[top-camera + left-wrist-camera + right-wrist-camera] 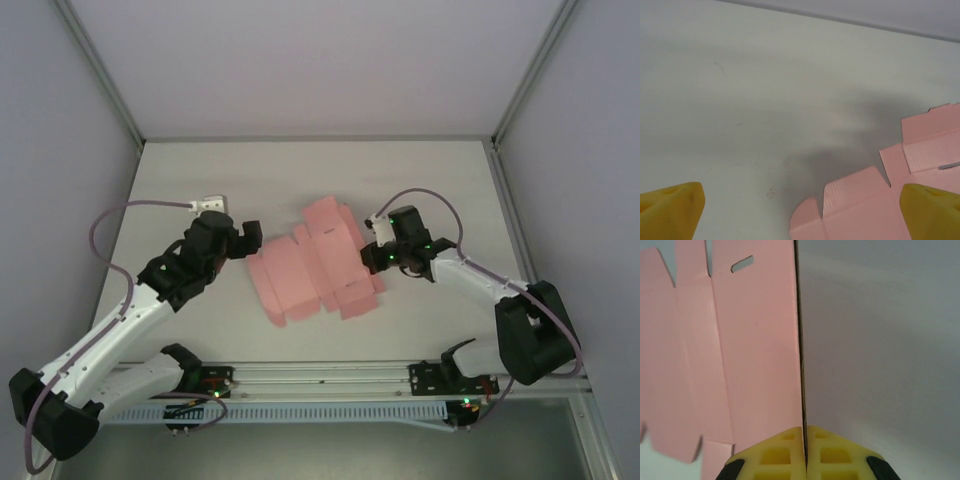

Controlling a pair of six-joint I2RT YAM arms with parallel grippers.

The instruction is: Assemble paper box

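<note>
The paper box is a flat pale-pink die-cut sheet with flaps and creases, lying mid-table. My right gripper is at its right side. In the right wrist view the yellow fingers are pressed together on the sheet's edge, which stands edge-on between them. My left gripper hovers by the sheet's left edge. Its yellow fingertips are spread wide, and nothing is gripped. The sheet's flaps lie below, near the right fingertip.
A small white bracket is mounted on the left arm. Grey enclosure walls stand on three sides. A metal rail with the arm bases runs along the near edge.
</note>
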